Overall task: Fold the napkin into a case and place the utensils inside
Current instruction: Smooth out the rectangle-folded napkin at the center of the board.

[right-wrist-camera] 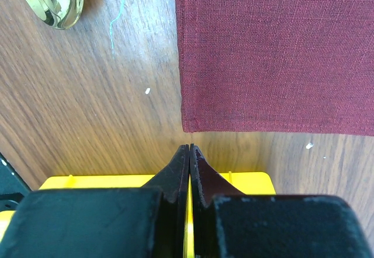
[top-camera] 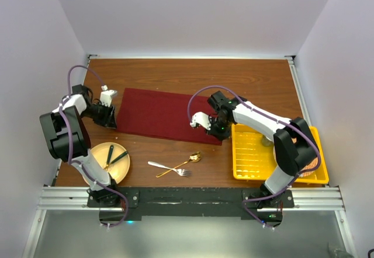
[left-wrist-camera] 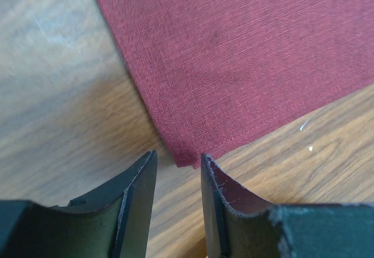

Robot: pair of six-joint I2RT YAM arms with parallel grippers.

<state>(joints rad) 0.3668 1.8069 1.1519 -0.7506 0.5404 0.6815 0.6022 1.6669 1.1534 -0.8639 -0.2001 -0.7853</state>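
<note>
From above, the napkin (top-camera: pixel 166 113) lies flat mid-table, with fork (top-camera: pixel 163 166) and spoon (top-camera: pixel 193 157) crossed by the near edge. Left wrist: the left tool (left-wrist-camera: pixel 178 159), part open and empty, brackets a corner and should sink lower before pinching. Right wrist: the right tool (right-wrist-camera: pixel 190 148) is clamped on nothing, short of its corner, and should reopen and advance.

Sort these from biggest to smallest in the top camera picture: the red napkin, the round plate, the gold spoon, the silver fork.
1. napkin
2. plate
3. spoon and fork: they look about the same length, so I won't rank one over the other.
</note>
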